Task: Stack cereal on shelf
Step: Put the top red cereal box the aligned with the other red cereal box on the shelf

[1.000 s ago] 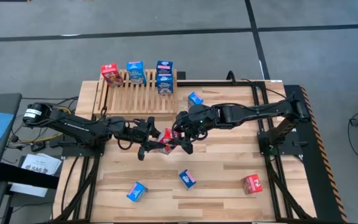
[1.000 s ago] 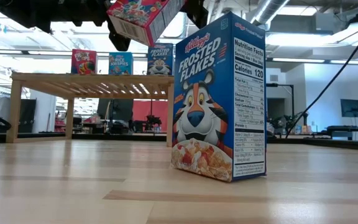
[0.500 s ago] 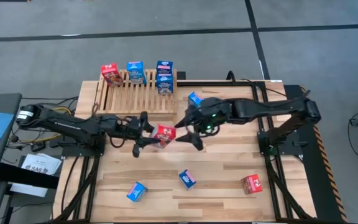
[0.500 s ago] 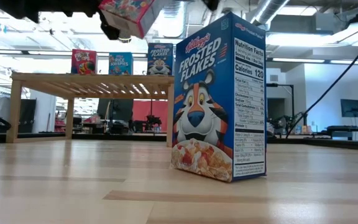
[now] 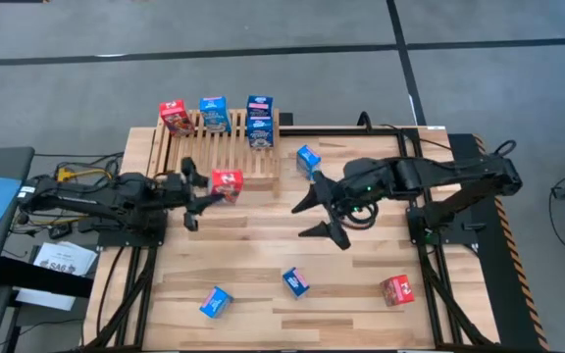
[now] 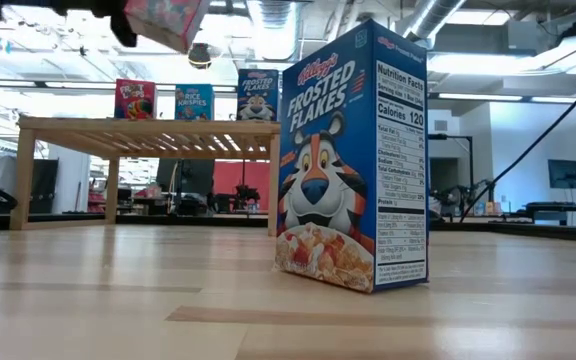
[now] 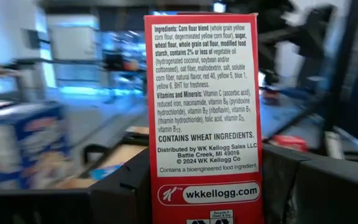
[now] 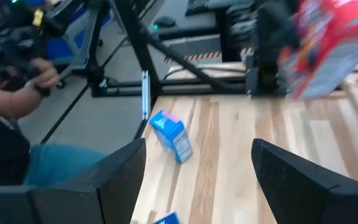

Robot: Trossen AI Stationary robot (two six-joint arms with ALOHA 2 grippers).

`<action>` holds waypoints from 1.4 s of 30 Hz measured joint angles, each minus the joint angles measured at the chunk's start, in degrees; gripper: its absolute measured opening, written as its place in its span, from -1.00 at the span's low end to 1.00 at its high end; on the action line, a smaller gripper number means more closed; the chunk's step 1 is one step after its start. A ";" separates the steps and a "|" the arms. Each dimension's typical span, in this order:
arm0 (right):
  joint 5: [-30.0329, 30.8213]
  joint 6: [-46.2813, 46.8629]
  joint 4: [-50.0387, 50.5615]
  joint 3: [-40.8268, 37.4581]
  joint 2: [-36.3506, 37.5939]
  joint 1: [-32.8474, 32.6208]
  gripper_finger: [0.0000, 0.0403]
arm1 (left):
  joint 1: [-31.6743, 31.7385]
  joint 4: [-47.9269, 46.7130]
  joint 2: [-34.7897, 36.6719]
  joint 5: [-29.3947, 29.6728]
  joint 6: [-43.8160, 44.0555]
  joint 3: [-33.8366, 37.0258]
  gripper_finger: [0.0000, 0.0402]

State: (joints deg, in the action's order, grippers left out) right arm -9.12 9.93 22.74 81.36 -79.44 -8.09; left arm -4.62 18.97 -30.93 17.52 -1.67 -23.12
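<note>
the left gripper [image 5: 209, 193] is clamped on a red box [image 5: 227, 182], held in the air over the near edge of the shelf [image 5: 226, 157], just right of its middle. in the left wrist view the red box [image 7: 205, 118] stands upright between the two dark fingers [image 7: 120, 193], its ingredient panel facing the camera. in the low view the same box [image 6: 166, 20] hangs tilted at the top of the picture, above the shelf [image 6: 148, 125] level.

four boxes stand on the shelf: a red one [image 5: 174, 116] at the left, a blue one [image 5: 213, 114] beside it, and two dark blue ones, one [image 5: 259, 121] in front of the other, at the right end. the low view shows three of them in a row on the slats.

the right gripper [image 5: 318, 206] hovers over the tabletop [image 5: 361, 265] just right of the shelf, its fingers spread wide and nothing between them. the right wrist view shows the two fingers [image 8: 123, 171] well apart over bare planks, with a blue box [image 8: 171, 135] lying ahead of them and a red blur, probably the held box, at the upper right. a person's hand [image 8: 39, 74] shows at the room's edge.

other boxes lie loose on the table: a small blue one [image 5: 308, 157] near the shelf's right end, a blue one [image 5: 216, 302] at the front left, a blue one [image 5: 296, 281] at front centre, and a red one [image 5: 396, 289] at the front right. a big frosted flakes box [image 6: 353, 155] stands close to the low camera.
</note>
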 joint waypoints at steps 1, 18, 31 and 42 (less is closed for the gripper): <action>0.03 0.00 0.91 0.00 -0.03 -0.37 0.58 | 0.00 0.12 1.67 1.65 -0.72 1.16 -0.14; 0.10 0.02 2.79 0.02 -5.92 -3.55 0.58 | 7.41 1.40 23.30 22.60 -10.75 14.07 -0.14; 0.12 0.08 3.49 -0.02 -6.12 -3.53 0.58 | 17.20 -1.49 26.34 27.96 -15.25 15.11 -0.14; 0.12 0.04 3.49 -0.02 -6.12 -3.53 0.58 | 25.00 -4.03 26.33 26.22 -13.58 15.11 -0.14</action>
State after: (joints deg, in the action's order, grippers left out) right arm -8.99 9.97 26.23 81.34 -85.56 -11.62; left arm 20.37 14.94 -4.60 43.74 -15.24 -8.01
